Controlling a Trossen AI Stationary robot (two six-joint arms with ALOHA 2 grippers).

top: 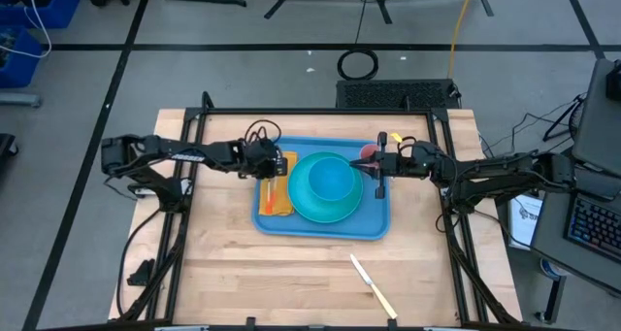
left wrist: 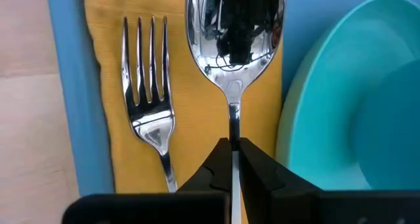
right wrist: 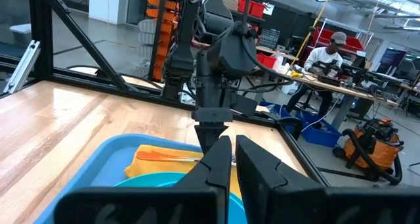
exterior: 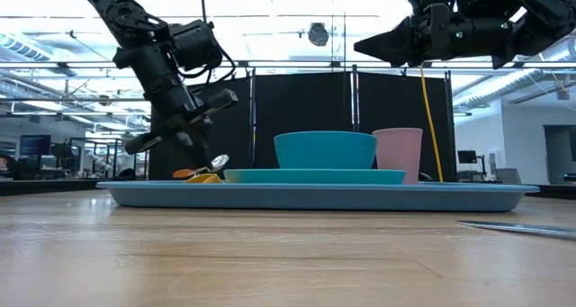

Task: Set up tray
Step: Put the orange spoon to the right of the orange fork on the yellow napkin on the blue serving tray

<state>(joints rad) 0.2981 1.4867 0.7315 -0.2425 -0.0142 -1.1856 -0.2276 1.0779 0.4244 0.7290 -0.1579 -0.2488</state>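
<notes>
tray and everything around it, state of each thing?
tray: flat on table, loaded
napkin: spread on tray
fork: lying on napkin
spoon: handle gripped by left gripper
bowl: upright on plate
cup: upright
knife: on table, off tray
right gripper: raised, shut, empty

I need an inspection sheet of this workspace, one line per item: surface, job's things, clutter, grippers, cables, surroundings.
Surface: wooden table, mostly bare at the near side.
Job's things: light-blue tray holds a teal plate with a teal bowl, pink cup, yellow napkin, fork and spoon.
Clutter: knife lies off the tray.
Grippers: left gripper shut on the spoon's handle; right gripper shut, empty, above the tray.
Cables: yellow cable behind the table.
Surroundings: a person sits at a desk.
</notes>
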